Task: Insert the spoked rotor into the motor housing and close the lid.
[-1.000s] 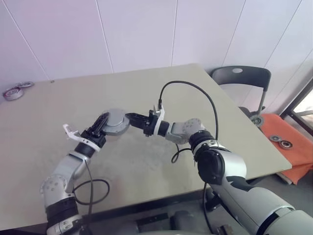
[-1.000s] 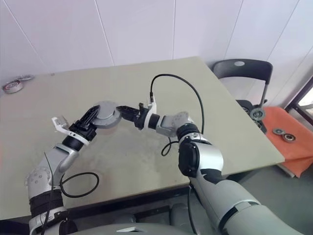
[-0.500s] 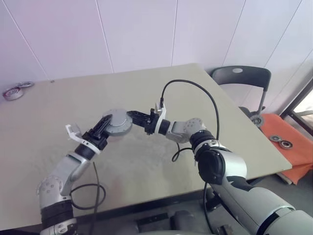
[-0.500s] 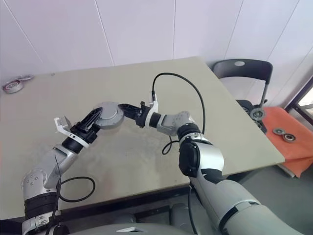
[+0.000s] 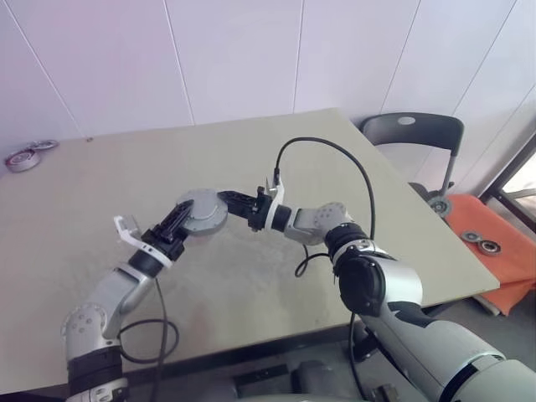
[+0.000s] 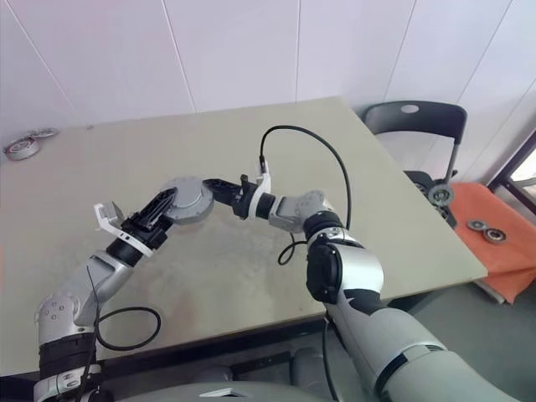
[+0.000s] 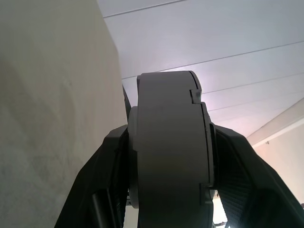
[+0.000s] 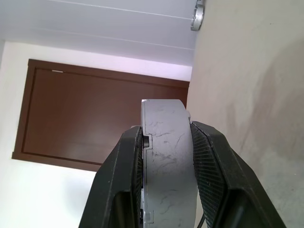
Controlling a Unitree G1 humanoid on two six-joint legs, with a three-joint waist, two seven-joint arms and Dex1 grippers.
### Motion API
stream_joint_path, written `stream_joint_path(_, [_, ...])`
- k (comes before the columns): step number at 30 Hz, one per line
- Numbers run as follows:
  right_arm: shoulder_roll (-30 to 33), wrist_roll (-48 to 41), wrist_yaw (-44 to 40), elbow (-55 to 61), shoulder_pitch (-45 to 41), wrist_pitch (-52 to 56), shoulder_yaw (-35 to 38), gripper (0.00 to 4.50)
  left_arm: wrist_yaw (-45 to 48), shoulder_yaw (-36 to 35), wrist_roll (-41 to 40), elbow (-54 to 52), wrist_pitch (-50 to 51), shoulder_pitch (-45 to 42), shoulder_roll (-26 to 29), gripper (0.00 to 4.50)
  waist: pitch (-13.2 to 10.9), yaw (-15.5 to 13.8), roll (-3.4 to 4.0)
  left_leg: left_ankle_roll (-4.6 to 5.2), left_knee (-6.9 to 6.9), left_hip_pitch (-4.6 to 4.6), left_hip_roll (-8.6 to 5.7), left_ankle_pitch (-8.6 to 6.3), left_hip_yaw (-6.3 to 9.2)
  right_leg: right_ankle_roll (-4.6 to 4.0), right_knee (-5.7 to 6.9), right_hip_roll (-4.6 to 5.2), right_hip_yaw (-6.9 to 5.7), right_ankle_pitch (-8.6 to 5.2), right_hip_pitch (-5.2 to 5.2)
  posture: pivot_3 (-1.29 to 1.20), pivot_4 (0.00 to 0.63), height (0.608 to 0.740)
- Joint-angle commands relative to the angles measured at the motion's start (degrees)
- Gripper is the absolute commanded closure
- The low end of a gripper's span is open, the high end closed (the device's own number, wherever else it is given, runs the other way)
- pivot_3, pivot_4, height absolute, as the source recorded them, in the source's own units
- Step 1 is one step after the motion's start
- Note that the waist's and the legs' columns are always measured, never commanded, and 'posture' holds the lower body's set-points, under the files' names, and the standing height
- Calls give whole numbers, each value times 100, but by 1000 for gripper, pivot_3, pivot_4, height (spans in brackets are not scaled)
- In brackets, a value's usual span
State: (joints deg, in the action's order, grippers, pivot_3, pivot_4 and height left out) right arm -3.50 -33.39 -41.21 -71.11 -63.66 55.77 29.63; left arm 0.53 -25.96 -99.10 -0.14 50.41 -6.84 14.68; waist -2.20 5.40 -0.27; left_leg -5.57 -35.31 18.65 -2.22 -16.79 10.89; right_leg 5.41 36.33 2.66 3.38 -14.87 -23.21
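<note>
Barely shifted since a second ago, the motor housing (image 5: 203,213) hangs just above the table (image 5: 100,184).
Both grippers clamp its edge: left gripper (image 5: 181,219) from its side, right gripper (image 5: 228,201) opposite; metal rings (image 5: 23,157) lie far off.

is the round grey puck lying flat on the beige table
No, the round grey puck is held above the beige table, clamped between the left gripper and right gripper.

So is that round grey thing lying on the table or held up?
Held up. The round grey puck sits above the table, clamped between the left gripper and the right gripper, whose fingers press its sides.
</note>
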Motion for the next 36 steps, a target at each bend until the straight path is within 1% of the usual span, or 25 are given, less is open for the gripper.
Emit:
stream_joint_path(1, [-158, 134, 90, 68, -68, -227, -178, 3304, 380, 415, -214, -765, 262, -222, 28, 2340, 0, -1, 0, 0, 0, 0, 0, 0, 0, 0, 0, 0, 0, 0, 0, 0, 0, 740])
stream_joint_path(11, [-201, 262, 52, 122, -36, -699, -339, 3304, 425, 450, -133, -682, 222, -294, 37, 2340, 0, 0, 0, 0, 0, 0, 0, 0, 0, 0, 0, 0, 0, 0, 0, 0, 0, 740])
stream_joint_path(12, [-203, 261, 14, 130, -39, -692, -356, 2595, 439, 448, -120, -670, 222, -296, 35, 2340, 0, 0, 0, 0, 0, 0, 0, 0, 0, 0, 0, 0, 0, 0, 0, 0, 0, 740])
stream_joint_path(15, [-190, 298, -348, 155, -74, -315, -530, 1668, 487, 447, -100, -645, 196, -288, 61, 2340, 0, -22, 0, 0, -1, 4, -1, 0, 1, 0, -1, 1, 0, 0, 0, 0, 0, 740])
stream_joint_path(19, [-178, 293, -339, 119, -82, -190, -533, 1668, 584, 408, -72, -632, 119, -285, 101, 2340, -1, 23, 2, 0, 1, -1, 0, 0, 0, 0, 0, 0, 1, 0, -1, 0, 0, 740])
stream_joint_path(26, [-155, 337, -417, 151, -70, -189, -577, 1668, 685, 295, 13, -638, -31, -263, 139, 2340, -1, 0, 2, 0, 0, -1, 0, 0, -2, 0, 1, 0, 1, 0, 1, 0, 0, 740])
stream_joint_path(30, [-133, 341, -346, 116, -50, -226, -552, 1668, 734, 173, 66, -668, -125, -244, 179, 2340, -1, 0, 2, 0, 1, -1, 0, 0, -1, 0, 1, 0, 1, 0, 0, 0, 0, 740])
stream_joint_path(36, [-87, 209, -277, 77, -60, -259, -386, 1668, 885, -149, 364, -498, -350, -73, 337, 2340, -1, 19, 2, 0, 2, -2, 2, 0, -2, -1, 2, -2, 1, 0, -3, 0, 0, 740])
